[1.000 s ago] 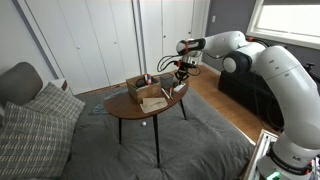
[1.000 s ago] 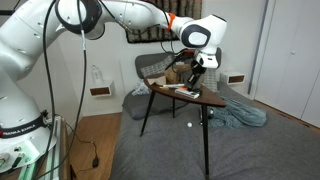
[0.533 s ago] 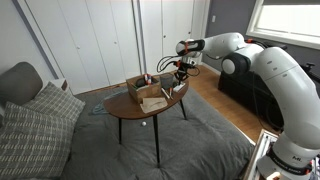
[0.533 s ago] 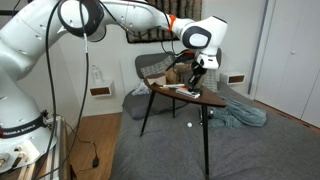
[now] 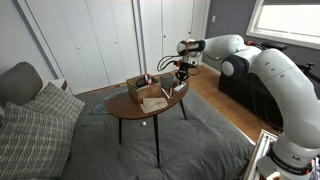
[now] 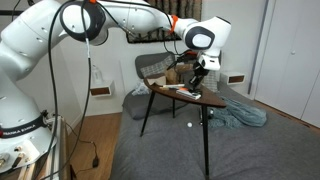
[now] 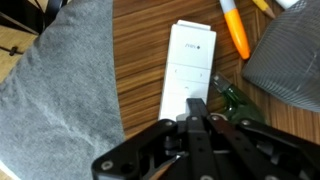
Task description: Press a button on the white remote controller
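Note:
The white remote controller (image 7: 191, 65) lies flat on the wooden table (image 7: 140, 60), long side running away from me in the wrist view. My gripper (image 7: 197, 108) is shut, its two fingers pressed together, and the tips sit over the near end of the remote. I cannot tell if they touch it. In both exterior views the gripper (image 5: 181, 77) (image 6: 197, 81) points down over one end of the round table (image 5: 150, 110). The remote shows as a pale sliver on the tabletop in an exterior view (image 6: 183, 90).
An orange marker (image 7: 234, 30) and a dark green object (image 7: 236, 102) lie just right of the remote, beside a grey mesh container (image 7: 290, 55). A brown open cardboard box (image 5: 148, 93) stands mid-table. A grey rug (image 7: 55, 100) and a sofa with cushions (image 5: 40, 115) are below and beside.
The arm has shifted slightly; the gripper stays shut over the same end of the table.

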You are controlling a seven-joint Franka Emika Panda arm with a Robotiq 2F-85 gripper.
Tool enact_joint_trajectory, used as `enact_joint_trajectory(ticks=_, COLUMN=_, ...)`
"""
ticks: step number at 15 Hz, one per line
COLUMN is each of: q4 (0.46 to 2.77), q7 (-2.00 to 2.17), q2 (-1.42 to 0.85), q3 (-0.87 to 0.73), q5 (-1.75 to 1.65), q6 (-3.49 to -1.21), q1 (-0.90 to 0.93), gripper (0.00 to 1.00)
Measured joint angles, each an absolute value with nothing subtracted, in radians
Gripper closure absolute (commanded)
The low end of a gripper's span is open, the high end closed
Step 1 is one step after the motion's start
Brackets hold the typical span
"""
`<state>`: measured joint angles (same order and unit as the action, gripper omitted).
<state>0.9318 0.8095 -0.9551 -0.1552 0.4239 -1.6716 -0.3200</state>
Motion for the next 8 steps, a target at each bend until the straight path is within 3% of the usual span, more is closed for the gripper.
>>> enact_joint_trajectory(ticks=8, q4=0.904, q7=0.816, q2=-0.947, q3=-0.152, q5=0.425, q6=-1.608, q1=-0.33, gripper=1.0)
